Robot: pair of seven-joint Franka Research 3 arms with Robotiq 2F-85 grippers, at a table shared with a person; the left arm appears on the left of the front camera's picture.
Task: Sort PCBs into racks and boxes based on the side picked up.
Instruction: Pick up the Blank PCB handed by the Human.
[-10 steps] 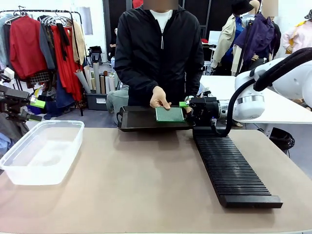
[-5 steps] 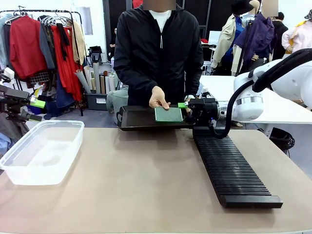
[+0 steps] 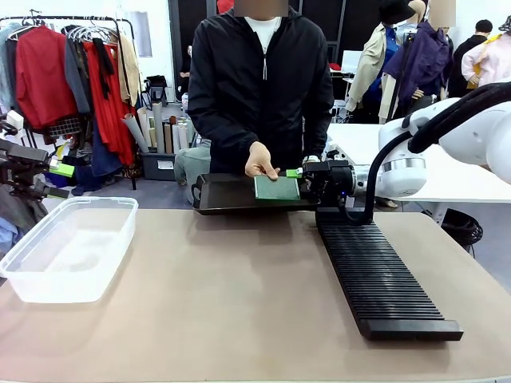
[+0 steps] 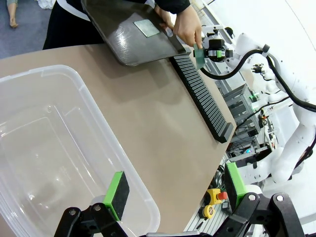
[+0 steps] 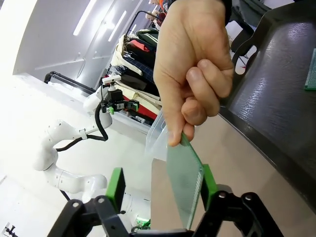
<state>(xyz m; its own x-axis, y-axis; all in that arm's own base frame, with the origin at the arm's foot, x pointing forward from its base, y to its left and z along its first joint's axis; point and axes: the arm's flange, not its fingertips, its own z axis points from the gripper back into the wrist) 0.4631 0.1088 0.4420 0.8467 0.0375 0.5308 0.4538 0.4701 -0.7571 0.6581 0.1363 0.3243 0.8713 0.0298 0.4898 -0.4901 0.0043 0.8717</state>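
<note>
In the right wrist view a person's hand [image 5: 195, 74] holds a green PCB [image 5: 185, 182] upright, between my right gripper's [image 5: 163, 190] green pads. The jaws stand apart; the board is close to one pad [image 5: 207, 183] and clear of the other. In the front view that gripper [image 3: 307, 182] is at the right end of a dark tray [image 3: 231, 198], where another PCB [image 3: 277, 188] lies flat. The black rack [image 3: 375, 271] runs toward me on the right. My left gripper [image 4: 175, 197] hangs open over the clear box [image 4: 54, 143], holding nothing.
The person stands at the far side, with the other hand [image 3: 262, 163] on the tray. The clear box [image 3: 68, 247] sits at the table's left. Bare brown tabletop [image 3: 239, 303] lies between box and rack.
My right gripper has slid slightly left along the tray's end and its jaws have narrowed around the held-out board. The left arm, box and rack have not moved.
</note>
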